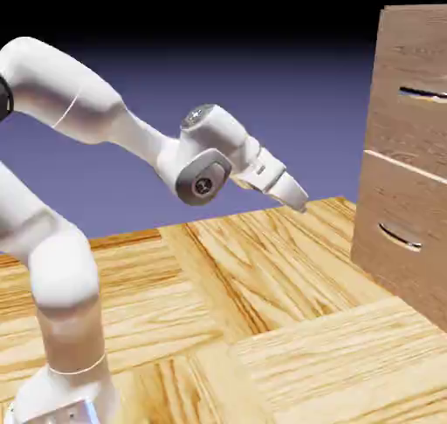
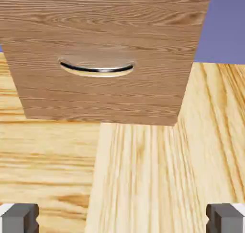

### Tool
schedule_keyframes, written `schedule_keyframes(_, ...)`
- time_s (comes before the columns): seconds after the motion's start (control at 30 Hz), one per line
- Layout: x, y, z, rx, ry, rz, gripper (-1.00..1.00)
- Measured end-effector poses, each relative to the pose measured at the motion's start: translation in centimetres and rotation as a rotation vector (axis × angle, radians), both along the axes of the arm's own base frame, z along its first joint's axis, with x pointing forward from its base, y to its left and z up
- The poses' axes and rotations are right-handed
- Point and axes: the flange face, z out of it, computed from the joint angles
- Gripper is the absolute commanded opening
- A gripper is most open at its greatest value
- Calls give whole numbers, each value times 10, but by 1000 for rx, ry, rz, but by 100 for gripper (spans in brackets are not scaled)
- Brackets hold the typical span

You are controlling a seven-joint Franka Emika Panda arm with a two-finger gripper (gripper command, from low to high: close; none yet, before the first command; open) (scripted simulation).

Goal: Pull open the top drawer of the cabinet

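Up on brown wood-grain cabinet [image 1: 406,56], at exterior view's right, slim curved silver handle of top drawer front [image 1: 422,93], drawer shut, well above & beyond white two-finger claw [image 2: 123,218], spread w/ nothing btwn tips, so prob. needs raising, then fwd reach.

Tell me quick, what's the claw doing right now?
White robot arm's claw: open, grey fingertips wide apart, holding nothing.

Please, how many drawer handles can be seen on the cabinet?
2. One handle is on the top drawer; the other handle is on the bottom drawer.
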Motion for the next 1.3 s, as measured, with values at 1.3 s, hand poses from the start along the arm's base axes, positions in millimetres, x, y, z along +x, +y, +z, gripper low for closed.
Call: schedule_keyframes(1.3,-43,27,307,-2215,-702,1132,0)
